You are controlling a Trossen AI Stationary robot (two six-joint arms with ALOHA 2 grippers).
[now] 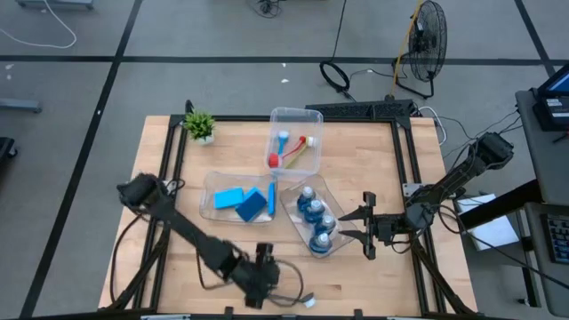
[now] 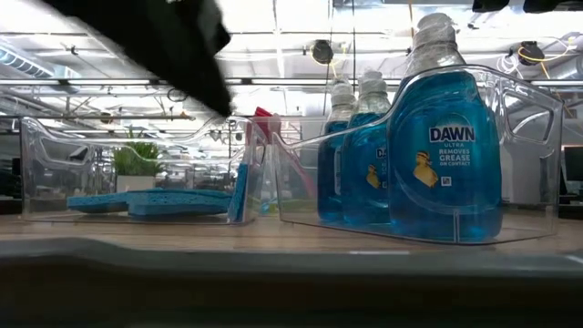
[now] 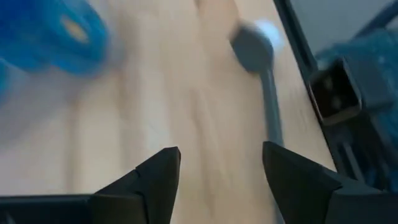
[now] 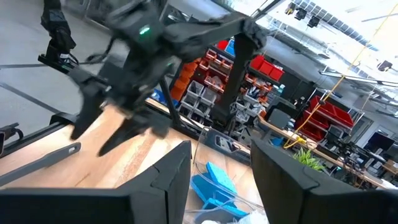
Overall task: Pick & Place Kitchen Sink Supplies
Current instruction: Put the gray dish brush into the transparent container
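Grey, long-handled brush (image 3: 264,87) lies flat on the wooden surface (image 1: 356,276) at its front edge, not yet binned. Left hand (image 3: 221,180) hovers directly above it, fingers apart and empty; the handle runs beside one finger, not between them. Right hand (image 1: 367,225), fingers apart, waits beside the bottle bin (image 1: 313,218), farther from the brush. Judgement: left hand needs a sideways correction before closing.

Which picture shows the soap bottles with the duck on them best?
The low view: the blue soap bottles stand close up in their clear bin, labels readable. The high view shows only their white caps and blue tops. The left wrist view shows just blue blurs, and the right wrist view shows none.
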